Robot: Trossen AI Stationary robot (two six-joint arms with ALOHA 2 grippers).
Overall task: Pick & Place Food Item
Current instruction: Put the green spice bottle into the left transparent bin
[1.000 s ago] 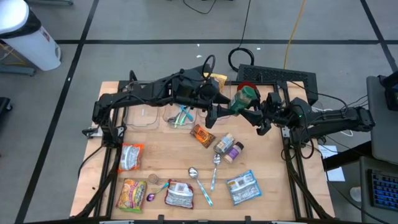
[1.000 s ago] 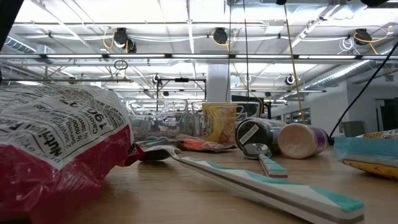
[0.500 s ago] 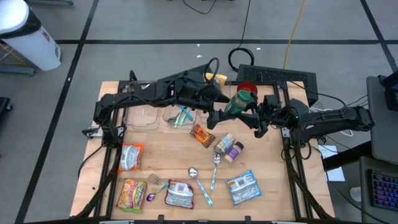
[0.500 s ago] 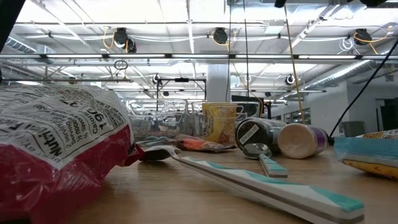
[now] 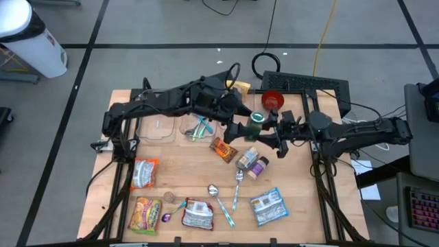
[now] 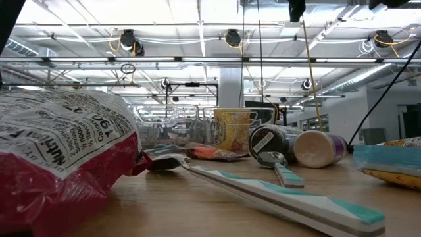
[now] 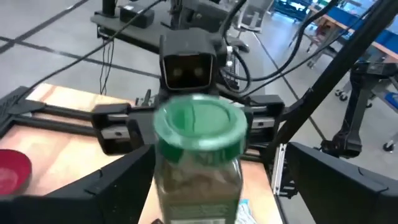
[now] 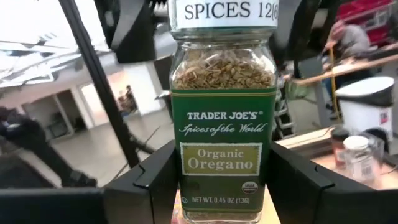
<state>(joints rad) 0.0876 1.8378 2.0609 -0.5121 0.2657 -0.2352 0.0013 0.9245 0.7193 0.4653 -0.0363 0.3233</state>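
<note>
Now right gripper (image 5: 269, 137) pinches oregano jar (image 5: 256, 122) upright above table (image 5: 302, 199); left gripper (image 5: 241, 127) spread wide either side of its green lid (image 7: 199, 122), not touching.

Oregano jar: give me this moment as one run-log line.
oregano jar: held upright above table mid-air | right gripper: shut on jar body | left gripper: open, fingers either side of green lid

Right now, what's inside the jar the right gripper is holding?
Dried greenish herb flakes fill the oregano jar above its label; the label hides everything lower. The right gripper holds it, and the left gripper stands open around its green lid.
</note>
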